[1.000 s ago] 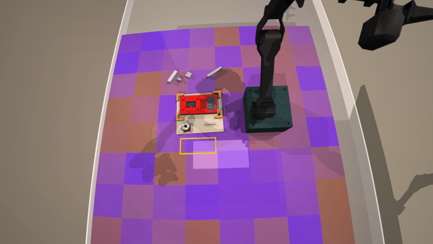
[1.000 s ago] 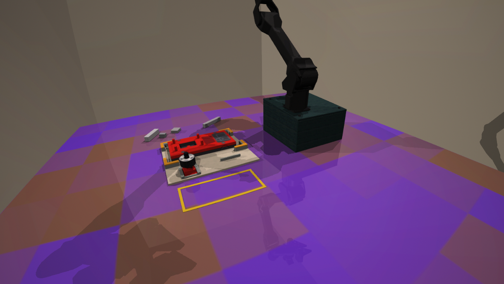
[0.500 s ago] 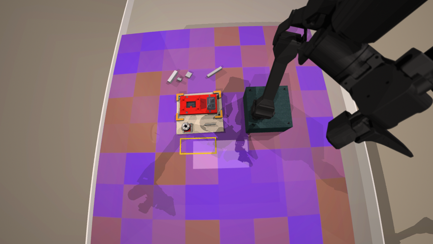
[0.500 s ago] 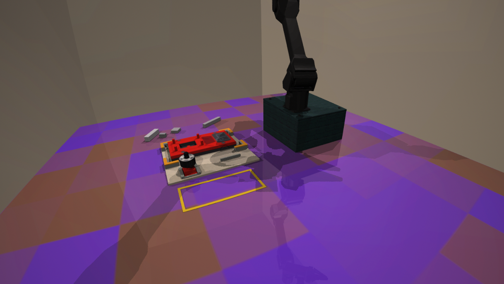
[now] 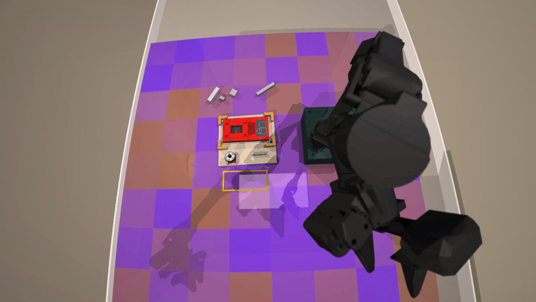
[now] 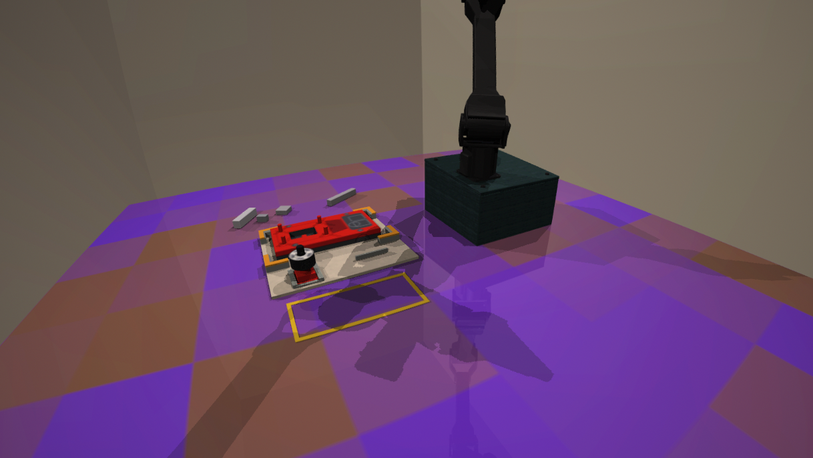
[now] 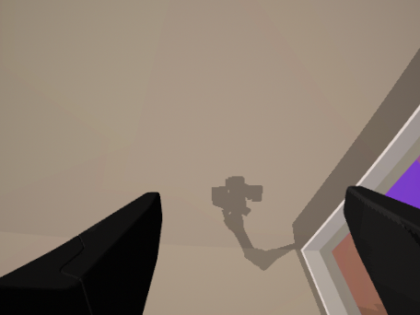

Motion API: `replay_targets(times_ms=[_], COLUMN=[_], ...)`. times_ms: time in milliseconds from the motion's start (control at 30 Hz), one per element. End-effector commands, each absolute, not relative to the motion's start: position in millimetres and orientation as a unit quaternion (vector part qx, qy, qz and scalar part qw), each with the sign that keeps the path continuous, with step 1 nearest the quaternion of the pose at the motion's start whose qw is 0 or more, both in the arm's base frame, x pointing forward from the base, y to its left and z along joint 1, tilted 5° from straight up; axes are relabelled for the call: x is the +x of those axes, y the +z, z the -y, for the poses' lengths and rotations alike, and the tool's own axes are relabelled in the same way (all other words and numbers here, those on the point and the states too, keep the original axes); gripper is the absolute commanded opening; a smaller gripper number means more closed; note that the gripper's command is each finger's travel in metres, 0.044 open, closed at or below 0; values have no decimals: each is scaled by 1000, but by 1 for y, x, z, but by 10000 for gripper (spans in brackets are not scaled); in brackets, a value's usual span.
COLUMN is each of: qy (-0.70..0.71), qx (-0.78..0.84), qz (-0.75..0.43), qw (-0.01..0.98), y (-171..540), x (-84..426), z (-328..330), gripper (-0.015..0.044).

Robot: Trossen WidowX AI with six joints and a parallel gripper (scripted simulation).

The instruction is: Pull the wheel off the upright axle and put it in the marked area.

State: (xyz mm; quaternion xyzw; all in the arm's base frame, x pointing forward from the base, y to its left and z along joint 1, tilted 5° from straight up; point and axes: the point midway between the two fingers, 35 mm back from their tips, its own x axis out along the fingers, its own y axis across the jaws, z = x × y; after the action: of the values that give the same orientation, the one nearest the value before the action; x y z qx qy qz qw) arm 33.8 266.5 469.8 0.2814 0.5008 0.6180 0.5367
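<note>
The black wheel with a pale grey face [image 5: 226,156] [image 6: 302,262] sits flat around the black upright axle [image 6: 300,248], above a small red holder [image 6: 307,277] at the front left of the beige board [image 5: 245,161] [image 6: 341,274]. The marked area, a yellow outline [image 5: 245,171] [image 6: 362,320], lies on the table in front of the board, with nothing in it but shadow. My gripper [image 5: 391,283] [image 7: 253,202] is open and empty. It is high up at the lower right in the top view, far from the wheel. It is outside the exterior view.
A red chassis [image 5: 235,121] [image 6: 341,226] lies on the board between orange corner brackets. A thin grey bar [image 5: 259,154] [image 6: 372,254] is near the wheel. Several pale blocks, such as a long one [image 5: 265,89] [image 6: 341,197], lie behind. The arm stands on a dark green pedestal [image 5: 311,157] [image 6: 452,210].
</note>
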Motion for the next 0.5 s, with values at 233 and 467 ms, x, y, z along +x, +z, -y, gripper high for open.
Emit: replay_targets(times_ms=[233, 467], qy=[439, 282], qx=[341, 398], qz=[-557, -590], qw=[617, 644], y=[398, 339], x=[135, 207], z=[-294, -287], gripper=[300, 300])
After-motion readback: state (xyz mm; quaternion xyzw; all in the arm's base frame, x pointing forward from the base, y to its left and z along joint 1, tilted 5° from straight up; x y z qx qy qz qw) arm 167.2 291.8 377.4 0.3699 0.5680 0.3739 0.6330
